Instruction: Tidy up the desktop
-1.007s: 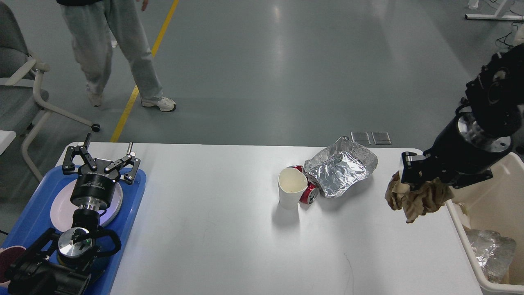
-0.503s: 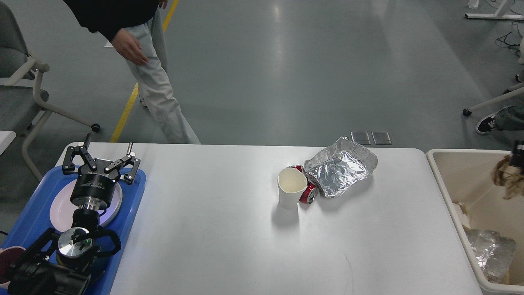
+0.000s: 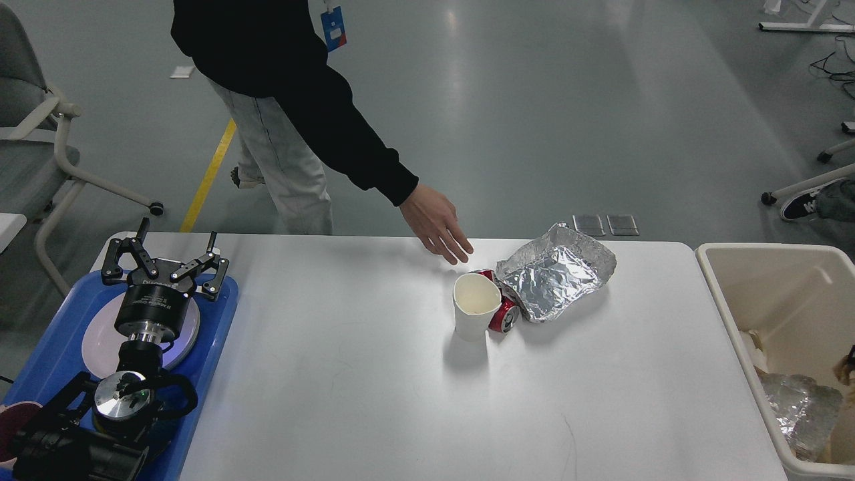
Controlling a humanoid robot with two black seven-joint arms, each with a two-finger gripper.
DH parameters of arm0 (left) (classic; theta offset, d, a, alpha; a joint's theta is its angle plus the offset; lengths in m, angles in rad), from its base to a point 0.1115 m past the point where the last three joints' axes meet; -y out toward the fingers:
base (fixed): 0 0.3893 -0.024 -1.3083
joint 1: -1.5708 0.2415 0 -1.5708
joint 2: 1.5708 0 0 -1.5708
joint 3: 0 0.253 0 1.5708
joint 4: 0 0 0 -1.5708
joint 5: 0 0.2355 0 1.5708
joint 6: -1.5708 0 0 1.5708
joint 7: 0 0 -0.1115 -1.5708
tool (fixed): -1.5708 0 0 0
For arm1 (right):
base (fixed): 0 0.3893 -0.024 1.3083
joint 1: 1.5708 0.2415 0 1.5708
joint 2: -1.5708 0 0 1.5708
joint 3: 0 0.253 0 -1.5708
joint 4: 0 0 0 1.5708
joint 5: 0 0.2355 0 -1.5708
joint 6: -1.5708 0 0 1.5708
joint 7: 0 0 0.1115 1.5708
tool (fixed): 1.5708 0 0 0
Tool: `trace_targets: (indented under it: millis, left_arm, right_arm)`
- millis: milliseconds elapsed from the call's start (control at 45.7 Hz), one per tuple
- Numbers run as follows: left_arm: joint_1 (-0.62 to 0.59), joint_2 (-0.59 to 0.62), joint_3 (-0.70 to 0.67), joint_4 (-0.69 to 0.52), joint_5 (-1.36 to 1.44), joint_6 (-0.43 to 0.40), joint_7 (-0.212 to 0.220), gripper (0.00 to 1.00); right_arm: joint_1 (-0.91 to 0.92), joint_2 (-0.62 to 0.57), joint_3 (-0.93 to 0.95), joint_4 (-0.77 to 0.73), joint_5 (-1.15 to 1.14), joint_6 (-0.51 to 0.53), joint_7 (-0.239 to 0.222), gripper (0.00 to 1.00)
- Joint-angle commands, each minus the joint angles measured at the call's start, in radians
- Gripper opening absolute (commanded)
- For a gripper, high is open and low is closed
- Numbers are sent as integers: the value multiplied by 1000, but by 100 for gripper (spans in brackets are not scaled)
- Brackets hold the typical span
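The white desktop [image 3: 374,401] spans the view. On it stand a white paper cup [image 3: 474,306], a crushed red can [image 3: 502,312] lying beside it, and a crumpled foil tray [image 3: 556,272] to the right of the can. My left gripper [image 3: 165,256] is open and empty, held over the blue tray [image 3: 53,347] at the left. My right gripper is out of view. A scrap of brown paper [image 3: 847,367] shows at the right edge over the cream bin [image 3: 735,300].
A person's hand [image 3: 437,227] reaches over the far table edge close to the cup and can. A white plate [image 3: 100,341] lies in the blue tray. The bin holds crumpled clear plastic [image 3: 798,414]. A chair [image 3: 40,147] stands at the far left.
My right arm carried the brown crumpled paper from the table's right end over the bin and left the view. The paper is now held lower over the bin. The person stepped in and reached toward the cup.
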Motion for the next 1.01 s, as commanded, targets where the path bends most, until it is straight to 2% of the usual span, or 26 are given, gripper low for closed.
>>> trace_targets:
  millis: [0,175,394,416,503,525,547,985]
  left_arm:
    - [0,0,0,0,0,-1,0,96]
    - [0,0,0,0,0,-1,0,96]
    - [0,0,0,0,0,-1,0,96]
    - [0,0,0,0,0,0,0,96]
    - [0,0,0,0,0,-1,0,96]
    - [0,0,0,0,0,-1,0,96]
    - [0,0,0,0,0,0,0,96]
    - [0,0,0,0,0,-1,0,96]
  right_arm:
    - [-205,124,76,-183,2,-83,-2,0]
    - [-315,204,115,-243,3,-178,-37,0]
    - [-321,201,132,-241,3,-184,-41,0]
    - [-319,200,133,-241,3,-189,-39,11]
    - [-319,197,130,-241,3,-201,-34,80]
    - [-321,198,130,-241,3,-207,-33,93]
    - [-321,201,129,-241,3,-212,-33,100]
    - [-307,195,129,-224,2,-202,-33,100]
